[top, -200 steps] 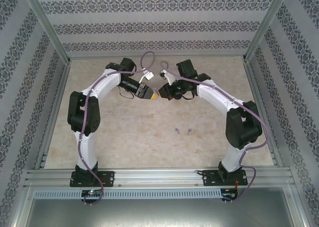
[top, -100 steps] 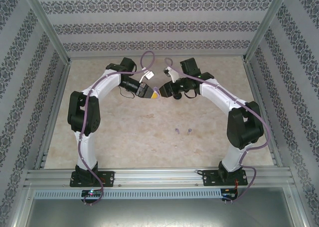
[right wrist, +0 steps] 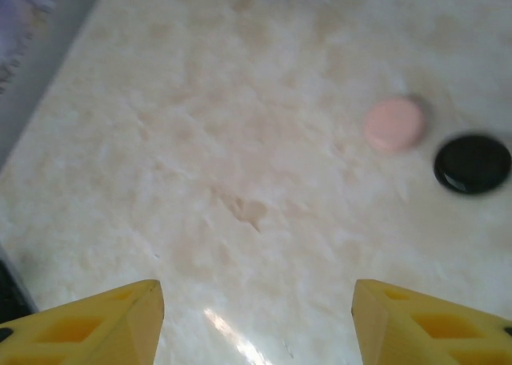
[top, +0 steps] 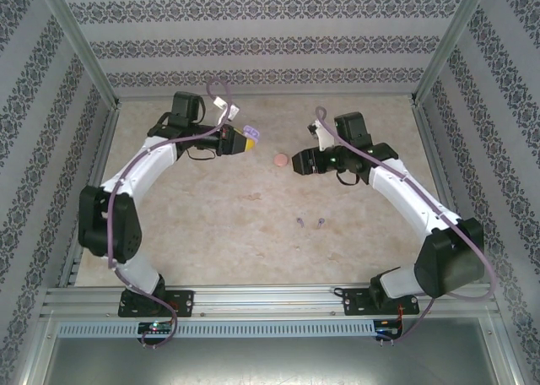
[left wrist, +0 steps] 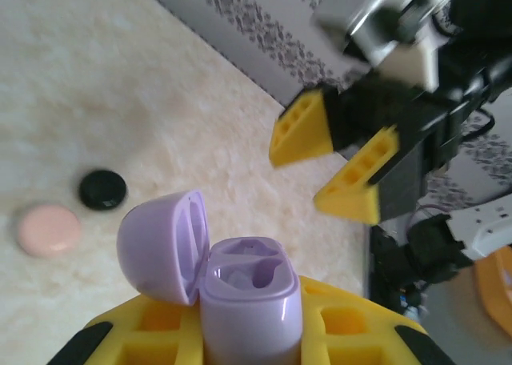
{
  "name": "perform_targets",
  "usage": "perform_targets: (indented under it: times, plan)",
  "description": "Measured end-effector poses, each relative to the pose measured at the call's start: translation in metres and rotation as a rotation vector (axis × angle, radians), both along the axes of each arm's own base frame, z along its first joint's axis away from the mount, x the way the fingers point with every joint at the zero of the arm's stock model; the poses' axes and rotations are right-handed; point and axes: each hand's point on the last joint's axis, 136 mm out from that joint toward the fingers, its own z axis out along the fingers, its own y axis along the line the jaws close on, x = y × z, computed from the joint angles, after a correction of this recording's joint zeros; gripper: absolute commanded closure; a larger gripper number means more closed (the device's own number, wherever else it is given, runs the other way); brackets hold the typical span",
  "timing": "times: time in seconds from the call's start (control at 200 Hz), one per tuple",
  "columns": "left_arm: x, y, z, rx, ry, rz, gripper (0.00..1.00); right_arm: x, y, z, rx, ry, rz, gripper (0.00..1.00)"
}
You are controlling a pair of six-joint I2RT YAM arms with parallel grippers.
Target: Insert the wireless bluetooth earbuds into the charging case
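My left gripper (top: 247, 141) is shut on a purple charging case (left wrist: 250, 301), held upright off the table with its lid (left wrist: 164, 245) hinged open and both sockets showing. Two tiny purple earbuds (top: 300, 222) (top: 321, 222) lie side by side on the table, nearer the arm bases, apart from both grippers. My right gripper (right wrist: 256, 325) is open with nothing between its yellow fingers (right wrist: 104, 325), and it hovers over bare table facing the left one. The black and pale pink earbuds are out of view.
A round pink case (top: 281, 159) and a round black case (right wrist: 472, 163) lie closed on the marble-patterned table (top: 211, 208) between the two grippers. Patterned walls and metal frame rails (top: 93, 199) enclose the table on three sides.
The two grippers, close together at the table's middle a second ago, have swung apart. The left one carried the purple case left and back; the right one drew right, uncovering the pink case.
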Motion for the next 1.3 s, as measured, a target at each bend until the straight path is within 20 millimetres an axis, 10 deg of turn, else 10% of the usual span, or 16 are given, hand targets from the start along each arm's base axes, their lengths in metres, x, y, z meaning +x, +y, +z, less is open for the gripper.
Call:
perform_targets:
  times: [0.26,0.654,1.299]
  plan:
    - [0.009,0.010,0.032,0.001,-0.295,0.209,1.00,-0.026,-0.008,-0.049,-0.149,0.154,-0.135,0.36]
    - [0.016,0.007,0.028,-0.012,-0.436,0.433,1.00,-0.060,0.003,-0.130,-0.335,0.325,-0.193,0.36]
    - [-0.017,-0.003,0.045,-0.258,-0.669,0.327,1.00,-0.077,0.001,-0.172,-0.490,0.345,-0.210,0.49]
